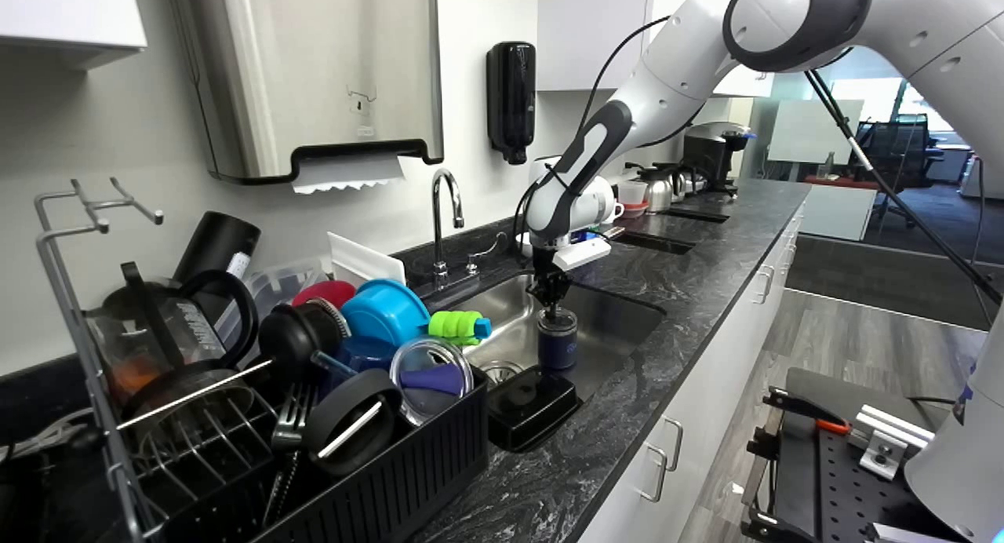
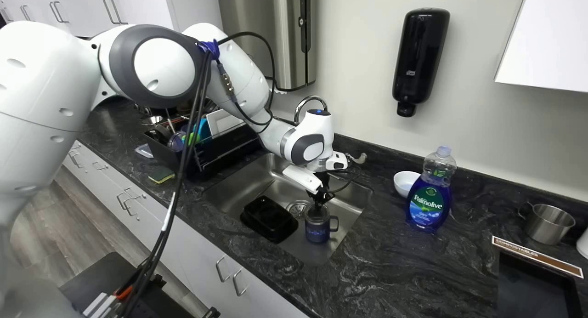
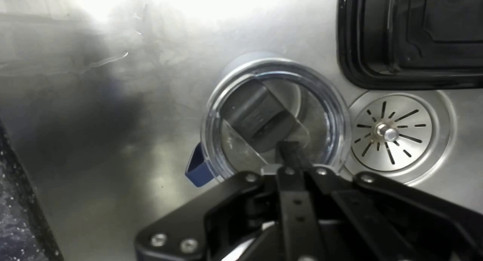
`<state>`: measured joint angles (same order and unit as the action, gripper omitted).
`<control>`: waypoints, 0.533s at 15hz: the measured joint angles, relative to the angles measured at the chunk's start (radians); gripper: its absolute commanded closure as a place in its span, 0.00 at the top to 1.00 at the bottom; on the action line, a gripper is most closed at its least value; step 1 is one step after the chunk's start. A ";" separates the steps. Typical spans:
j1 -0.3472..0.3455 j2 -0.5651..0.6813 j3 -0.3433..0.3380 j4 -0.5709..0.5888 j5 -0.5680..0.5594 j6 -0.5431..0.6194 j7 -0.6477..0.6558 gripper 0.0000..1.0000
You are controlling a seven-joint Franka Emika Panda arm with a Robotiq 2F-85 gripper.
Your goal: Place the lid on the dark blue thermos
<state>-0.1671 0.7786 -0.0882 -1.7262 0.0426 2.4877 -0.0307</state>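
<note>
Dark marbled desk [image 2: 390, 272], a steel sink [image 1: 620, 315] let into it. A blue soap bottle [image 2: 429, 201] stands on the desk beyond one end of the sink; a black tray [image 2: 270, 219] sits in the sink by its front edge. The pincer [image 3: 291, 148] hangs point-down within the sink's edges, fingers [image 3: 286, 146] fully together, nothing between them, tips over the lid. The dark blue thermos [image 2: 317, 228] stands upright on the sink's bottom, toward the front edge, near the tray and on its soap-bottle side. The lid [image 3: 277, 117] lies across its mouth.

We take the step in hand as pressing the lid home. Best done, we think, with the fingers together as one blunt stub, pushing straight down near the middle, then lightly round wherever an edge sits proud. A sideways shove could skid or tip the thermos on smooth steel. We would go easy on the tab, which might slide under load. Through glare and blur we cannot tell whether the tips touch the lid or whether it is fully seated.

Thermos: navy, cylindrical, lighter marking on the side, handle [image 2: 334, 224] toward the sink's soap-bottle end. Lid: round, see-through, with a bright ringed rim [image 3: 341, 119] and a dark grey tab [image 3: 253, 108].
</note>
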 measured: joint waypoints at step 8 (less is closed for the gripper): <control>0.004 0.005 0.000 0.006 -0.016 0.000 -0.001 0.00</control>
<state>-0.1633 0.7839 -0.0882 -1.7198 0.0265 2.4878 -0.0320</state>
